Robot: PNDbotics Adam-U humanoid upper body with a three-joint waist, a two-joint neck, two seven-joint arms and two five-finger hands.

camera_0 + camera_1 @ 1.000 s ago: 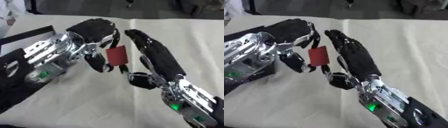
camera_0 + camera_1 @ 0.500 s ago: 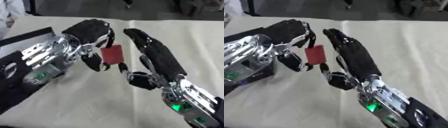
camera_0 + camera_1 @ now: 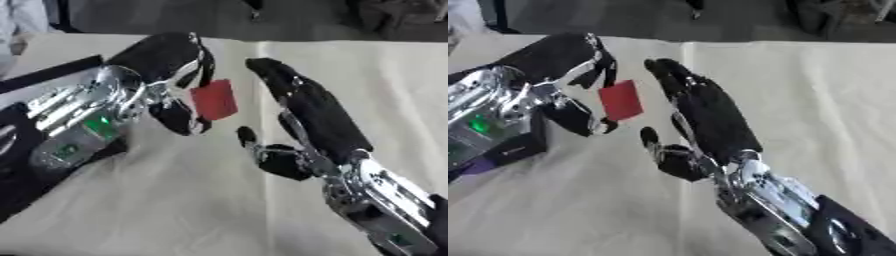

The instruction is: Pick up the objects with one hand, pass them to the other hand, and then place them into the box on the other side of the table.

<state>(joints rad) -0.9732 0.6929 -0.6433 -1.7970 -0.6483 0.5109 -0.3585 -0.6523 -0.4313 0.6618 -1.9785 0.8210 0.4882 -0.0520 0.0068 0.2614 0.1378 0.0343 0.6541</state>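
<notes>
A small flat red block (image 3: 214, 99) hangs above the cream table, pinched between the thumb and curled fingers of my left hand (image 3: 166, 60). That hand comes in from the left on its silver forearm. My right hand (image 3: 315, 112) reaches up from the lower right, open, with straight fingers and the thumb spread toward the left. A narrow gap separates its fingers from the red block's right edge. A black box (image 3: 509, 145) lies at the left, mostly hidden under my left arm.
A cream cloth (image 3: 175, 200) covers the table, with a crease running down its middle. Something purple (image 3: 481, 166) shows at the box's lower edge. Dark floor and dark objects lie beyond the table's far edge.
The red block now stays with my left hand alone. A gap has opened between it and my right hand's fingers, which were close against it before.
</notes>
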